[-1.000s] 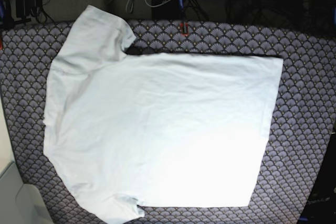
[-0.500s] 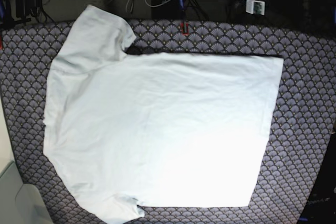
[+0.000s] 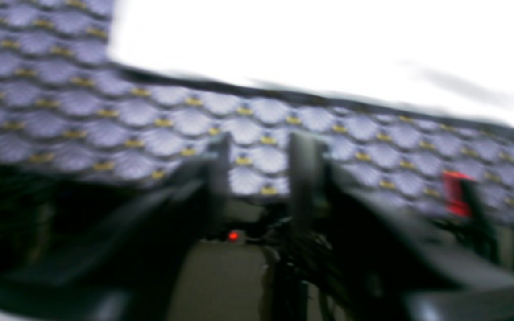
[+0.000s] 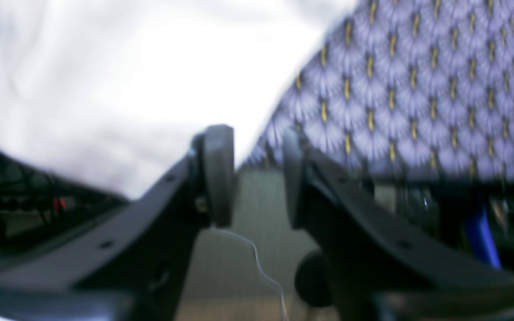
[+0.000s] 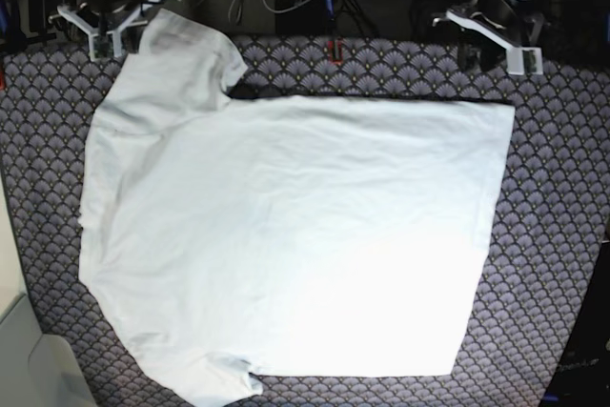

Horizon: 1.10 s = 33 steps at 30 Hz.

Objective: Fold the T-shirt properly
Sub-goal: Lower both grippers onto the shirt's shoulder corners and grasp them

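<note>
While the T-shirt (image 5: 286, 235) lies spread flat and unfolded across the middle of the bench (image 5: 562, 235), which is covered by a purple scallop-patterned cloth (image 5: 400, 64), the fold itself looks not yet begun, and I judge the step in hand to be the approach to a first grasp. In the base view the shirt's sleeves point toward 10 and 7 o'clock, and its straight hem runs down the side toward 3 o'clock. The right pincer (image 5: 112, 37) hovers at about 11 o'clock, just beside the upper sleeve's outer edge, and its own camera shows the jaws parted with nothing between them, white cloth (image 4: 118, 84) lying just beyond the fingertips. The left pincer (image 5: 496, 50) hangs at about 1 o'clock near the hem's far corner, apart from the cloth; its wrist view, though blurred, shows the jaws released and empty, with patterned cover between them and the shirt edge (image 3: 310, 49). The next move likely calls for each pincer to drop onto an edge, pinch a single layer cleanly, and lift evenly so the cloth does not bunch.
</note>
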Each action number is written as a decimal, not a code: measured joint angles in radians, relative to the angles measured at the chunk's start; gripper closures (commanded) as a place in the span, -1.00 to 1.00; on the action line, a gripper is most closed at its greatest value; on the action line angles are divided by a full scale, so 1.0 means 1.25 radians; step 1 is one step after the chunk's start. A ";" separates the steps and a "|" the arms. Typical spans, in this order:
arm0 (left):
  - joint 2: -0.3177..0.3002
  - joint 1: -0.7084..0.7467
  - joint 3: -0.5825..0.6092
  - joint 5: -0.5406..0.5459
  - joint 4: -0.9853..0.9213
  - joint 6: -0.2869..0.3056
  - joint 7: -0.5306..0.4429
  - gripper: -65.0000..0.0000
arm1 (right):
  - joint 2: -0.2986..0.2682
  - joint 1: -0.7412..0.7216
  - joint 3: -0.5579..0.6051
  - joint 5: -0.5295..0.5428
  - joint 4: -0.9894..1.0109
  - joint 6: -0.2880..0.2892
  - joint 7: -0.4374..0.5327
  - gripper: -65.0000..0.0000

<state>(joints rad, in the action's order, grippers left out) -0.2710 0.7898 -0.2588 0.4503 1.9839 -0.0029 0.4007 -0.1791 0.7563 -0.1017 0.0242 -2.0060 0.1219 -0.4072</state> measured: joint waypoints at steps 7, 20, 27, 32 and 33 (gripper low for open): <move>-0.005 -0.034 -0.006 0.003 0.000 0.005 -0.007 -0.17 | 0.037 -0.148 -0.136 0.126 0.006 0.207 -0.184 0.07; 0.002 -0.032 -0.045 0.003 0.000 -0.001 0.006 -0.17 | 0.039 -0.256 -0.354 0.333 0.096 0.367 -0.386 0.07; 0.002 -0.058 -0.105 0.003 0.001 0.005 0.000 -0.17 | 0.064 -0.255 -0.353 0.329 0.182 0.369 -0.383 0.07; 0.002 -0.054 -0.135 0.003 0.001 0.000 0.006 -0.18 | 0.071 -0.256 -0.352 0.332 0.204 0.408 -0.378 0.07; 0.002 -0.056 -0.135 0.003 0.001 -0.001 0.006 -0.18 | 0.071 -0.256 -0.352 0.332 0.207 0.419 -0.378 0.07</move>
<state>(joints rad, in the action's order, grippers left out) -0.2684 0.7200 -0.4271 0.4538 1.9850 -0.0036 0.4080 -0.0906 0.4358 -0.5423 0.4389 -1.7470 0.6456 -0.8795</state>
